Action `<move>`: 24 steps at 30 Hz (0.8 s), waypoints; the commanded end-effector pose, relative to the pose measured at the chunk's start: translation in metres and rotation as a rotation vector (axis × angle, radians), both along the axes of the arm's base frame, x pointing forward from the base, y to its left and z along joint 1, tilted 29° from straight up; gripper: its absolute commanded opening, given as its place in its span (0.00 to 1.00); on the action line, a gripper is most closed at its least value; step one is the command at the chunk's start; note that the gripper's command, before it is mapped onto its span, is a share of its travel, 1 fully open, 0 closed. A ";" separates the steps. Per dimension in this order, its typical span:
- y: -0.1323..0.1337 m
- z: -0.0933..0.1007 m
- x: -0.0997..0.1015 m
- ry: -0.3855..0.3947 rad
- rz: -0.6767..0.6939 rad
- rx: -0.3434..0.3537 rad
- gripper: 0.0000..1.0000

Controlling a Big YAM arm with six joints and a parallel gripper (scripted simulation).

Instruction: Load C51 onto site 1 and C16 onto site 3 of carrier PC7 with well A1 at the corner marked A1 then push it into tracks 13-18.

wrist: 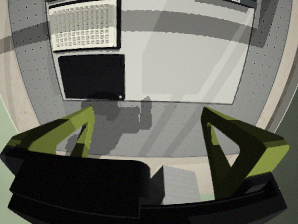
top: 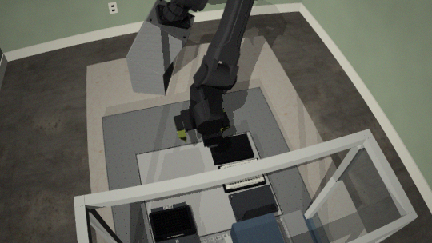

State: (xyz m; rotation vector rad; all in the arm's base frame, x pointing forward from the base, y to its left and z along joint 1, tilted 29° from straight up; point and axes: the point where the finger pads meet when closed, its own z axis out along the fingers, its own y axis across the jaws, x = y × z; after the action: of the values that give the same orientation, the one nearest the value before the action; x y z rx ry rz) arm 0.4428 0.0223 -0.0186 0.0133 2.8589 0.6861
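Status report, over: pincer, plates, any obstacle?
Pincer open, empty, above the apron. Black plate on its nest, untouched; white plate beside it. Nothing between pincer and black plate.

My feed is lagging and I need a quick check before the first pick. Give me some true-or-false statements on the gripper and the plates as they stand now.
1. The gripper is open and holds nothing. True.
2. The gripper is closed on the black block. False: the black block lies ahead of the fingers, untouched.
3. In the wrist view, a pale plate with fine wells lies just beyond the black block in the same row. True.
4. The arm is folded back by the wall, away from the deck. False: it reaches over the deck, its wrist short of the black block.
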 end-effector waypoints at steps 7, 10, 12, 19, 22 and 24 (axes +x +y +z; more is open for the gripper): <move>-0.008 0.009 0.012 -0.027 -0.026 -0.003 1.00; -0.008 0.009 0.012 -0.027 -0.026 -0.003 1.00; -0.008 0.009 0.012 -0.027 -0.026 -0.003 1.00; -0.008 0.009 0.012 -0.027 -0.026 -0.003 1.00; -0.008 0.009 0.012 -0.027 -0.026 -0.003 1.00; -0.008 0.009 0.012 -0.027 -0.026 -0.003 1.00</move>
State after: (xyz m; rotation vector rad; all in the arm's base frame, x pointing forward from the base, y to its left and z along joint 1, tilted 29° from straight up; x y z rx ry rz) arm 0.4426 0.0219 -0.0203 0.0220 2.8623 0.6879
